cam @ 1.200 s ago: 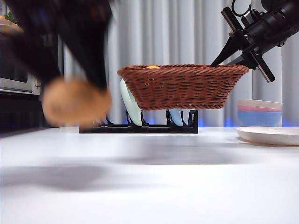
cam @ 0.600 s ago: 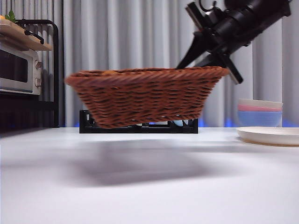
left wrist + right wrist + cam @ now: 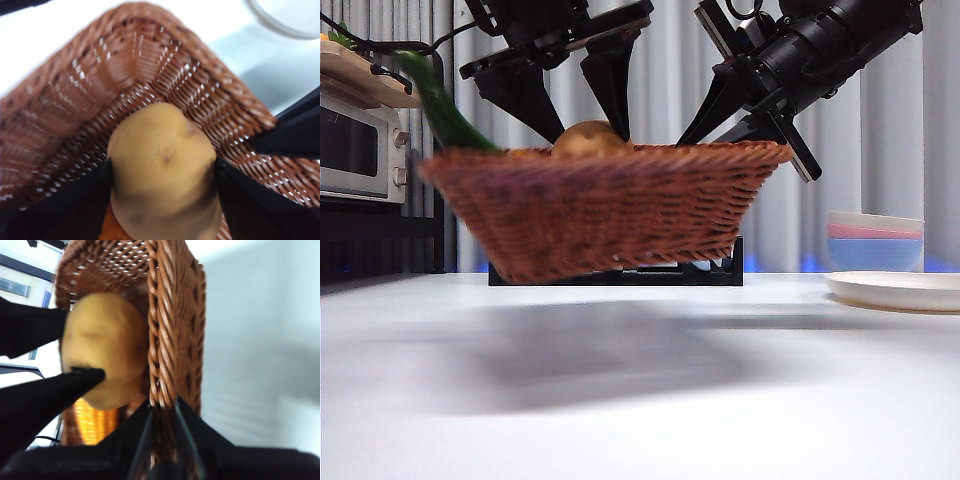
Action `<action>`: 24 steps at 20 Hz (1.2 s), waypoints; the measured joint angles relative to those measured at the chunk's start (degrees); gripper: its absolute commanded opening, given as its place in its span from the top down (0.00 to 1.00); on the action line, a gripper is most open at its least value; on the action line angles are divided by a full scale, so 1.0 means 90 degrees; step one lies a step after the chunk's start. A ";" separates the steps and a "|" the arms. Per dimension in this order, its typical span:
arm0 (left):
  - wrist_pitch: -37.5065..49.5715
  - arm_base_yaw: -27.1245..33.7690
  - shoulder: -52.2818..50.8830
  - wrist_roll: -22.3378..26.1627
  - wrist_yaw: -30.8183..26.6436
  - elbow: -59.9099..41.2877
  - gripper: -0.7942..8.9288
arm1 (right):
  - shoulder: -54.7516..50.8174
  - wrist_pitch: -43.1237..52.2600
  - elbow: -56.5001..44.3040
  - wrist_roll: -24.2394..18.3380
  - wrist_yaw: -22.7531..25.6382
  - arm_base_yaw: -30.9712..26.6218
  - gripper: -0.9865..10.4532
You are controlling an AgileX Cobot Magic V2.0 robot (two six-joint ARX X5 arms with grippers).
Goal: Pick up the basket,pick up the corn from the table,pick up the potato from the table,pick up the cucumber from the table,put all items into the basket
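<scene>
Above the worktop: the basket is hanging clear of the surface, tilted, its shadow lying on the white below.
Right gripper: its fingers are closing on the basket's braided rim, wicker pinched between them; in the front view this arm is reaching in from the upper right to the basket's right end.
Left gripper: its fingers are clamping the potato from both sides, spread just to the potato's width, and are hanging over the basket's middle.
Potato position: it is sitting low between the fingers, its underside already inside the basket walls; in the front view only its top is showing above the rim.
Corn: an orange cob is lying in the basket beside the potato.
Cucumber: a dark green end is sticking up over the basket's left rim, blurred; how it is resting cannot be told.
Step in hand: placing the potato, by my judgement.
Method advised: keep the basket steady and level it, lower the potato beside the cob, not onto it, then part the fingers only when it is bearing on the weave.
Risk: a release from height is likely to make it roll toward the low side.
</scene>
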 measured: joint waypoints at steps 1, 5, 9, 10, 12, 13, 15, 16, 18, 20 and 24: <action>-0.0015 0.0024 0.0000 -0.0002 0.0012 0.0000 0.34 | 0.0000 0.0000 0.0000 -0.0005 0.0000 0.0000 0.93; -0.0228 0.0039 0.0010 -0.0022 0.0022 0.0194 0.34 | 0.0000 -0.0002 0.0000 0.0012 0.0129 0.0000 0.93; -0.0816 0.0036 -0.0355 0.0087 0.0019 0.1059 0.34 | 0.0024 0.0119 0.0000 0.0090 0.0163 -0.0056 0.93; -0.1020 0.0036 -0.0568 0.0155 0.0017 0.1263 0.34 | 0.0056 0.0233 0.0000 0.0148 0.0160 -0.0087 0.93; -0.1375 0.0036 -0.1151 0.0301 0.0010 0.1515 0.34 | 0.0185 0.0469 0.0002 0.0318 0.0136 -0.0165 0.93; -0.1559 0.0036 -0.1469 0.0347 -0.0007 0.1532 0.34 | 0.0265 0.0544 0.0002 0.0403 0.0134 -0.0221 0.93; -0.1931 0.0036 -0.2076 0.0432 -0.0015 0.1532 0.34 | 0.0466 0.0658 0.0002 0.0559 0.0141 -0.0306 0.93; -0.2055 0.0036 -0.2370 0.0471 -0.0022 0.1532 0.34 | 0.0619 0.0758 0.0002 0.0661 0.0143 -0.0342 0.93; -0.2205 0.0036 -0.2924 0.0515 -0.0036 0.1532 0.34 | 0.0979 0.0874 0.0005 0.0852 0.0151 -0.0398 0.93; -0.2285 0.0036 -0.3361 0.0527 -0.0063 0.1532 0.34 | 0.1324 0.0850 0.0005 0.0974 0.0177 -0.0401 0.93; -0.2426 0.0036 -0.3738 0.0537 -0.0359 0.1532 0.34 | 0.1520 0.0731 0.0005 0.0942 0.0505 -0.0398 0.83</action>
